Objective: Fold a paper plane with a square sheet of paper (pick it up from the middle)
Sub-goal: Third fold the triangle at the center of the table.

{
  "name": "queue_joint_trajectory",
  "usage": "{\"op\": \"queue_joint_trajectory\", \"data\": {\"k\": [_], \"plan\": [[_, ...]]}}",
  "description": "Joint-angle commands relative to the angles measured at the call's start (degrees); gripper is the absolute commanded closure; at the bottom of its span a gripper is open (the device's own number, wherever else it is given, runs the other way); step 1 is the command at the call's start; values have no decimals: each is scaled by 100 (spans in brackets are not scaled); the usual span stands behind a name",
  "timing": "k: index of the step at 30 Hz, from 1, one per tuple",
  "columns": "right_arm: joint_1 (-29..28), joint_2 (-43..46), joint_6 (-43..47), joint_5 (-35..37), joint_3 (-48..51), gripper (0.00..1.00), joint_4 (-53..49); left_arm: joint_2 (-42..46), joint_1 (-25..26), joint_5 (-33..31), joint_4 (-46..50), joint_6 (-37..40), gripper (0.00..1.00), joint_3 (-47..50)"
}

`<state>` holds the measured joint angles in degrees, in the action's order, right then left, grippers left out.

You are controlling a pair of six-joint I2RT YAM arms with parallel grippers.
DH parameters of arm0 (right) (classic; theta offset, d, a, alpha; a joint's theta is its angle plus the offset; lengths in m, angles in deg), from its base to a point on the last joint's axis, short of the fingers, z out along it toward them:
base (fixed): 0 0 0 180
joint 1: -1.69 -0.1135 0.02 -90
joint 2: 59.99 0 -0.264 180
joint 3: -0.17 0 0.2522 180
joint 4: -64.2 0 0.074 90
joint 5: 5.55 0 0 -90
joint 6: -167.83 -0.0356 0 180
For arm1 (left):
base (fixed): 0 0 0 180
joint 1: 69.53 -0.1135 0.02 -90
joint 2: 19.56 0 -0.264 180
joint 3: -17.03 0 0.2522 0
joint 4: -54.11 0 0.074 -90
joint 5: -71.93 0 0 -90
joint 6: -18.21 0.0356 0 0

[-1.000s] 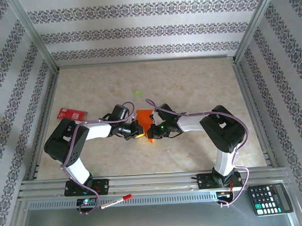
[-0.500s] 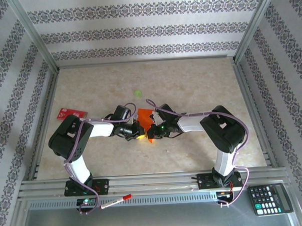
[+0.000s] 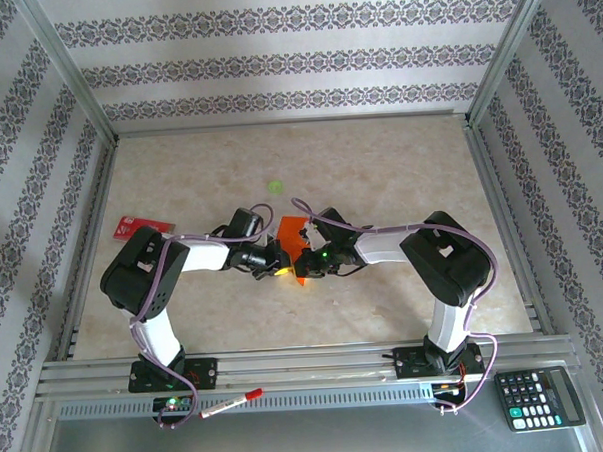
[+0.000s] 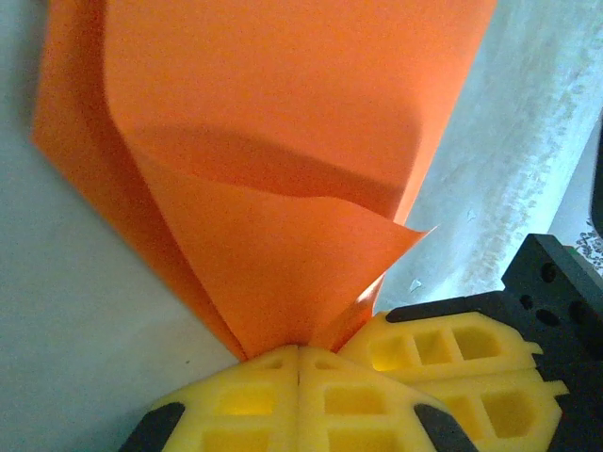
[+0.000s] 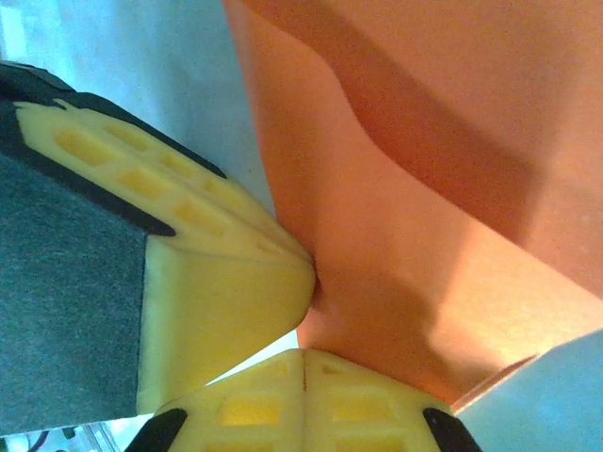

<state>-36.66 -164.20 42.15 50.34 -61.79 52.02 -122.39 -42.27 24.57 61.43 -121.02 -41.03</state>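
Note:
The square sheet of paper is bright orange and creased, lifted at the table's middle between both grippers. In the left wrist view the sheet narrows to a folded point that runs into the closed yellow jaws of my left gripper, which is shut on it. My right gripper is shut too; its fingertips rest against the sheet's lower edge, and I cannot see paper between them. From above, the left gripper and the right gripper almost touch tip to tip.
A small red card lies at the table's left, a green spot behind the grippers. On the near ledge are a calculator and a red-capped pen. Metal frame posts and rails border the table.
The left arm's elbow has swung a little right and forward. Both grippers stay shut and close together at the paper.

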Motion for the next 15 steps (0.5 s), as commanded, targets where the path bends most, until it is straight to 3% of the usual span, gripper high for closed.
{"op": "queue_joint_trajectory", "data": {"k": [1, 15], "plan": [[54, -133, 177, 472, 258, 100, -926, -154, -59, -354, 129, 197, 100, -177], [22, -21, 159, 536, 582, 100, -1044, -338, -323, -575, 362, 412, 100, -497]]}}
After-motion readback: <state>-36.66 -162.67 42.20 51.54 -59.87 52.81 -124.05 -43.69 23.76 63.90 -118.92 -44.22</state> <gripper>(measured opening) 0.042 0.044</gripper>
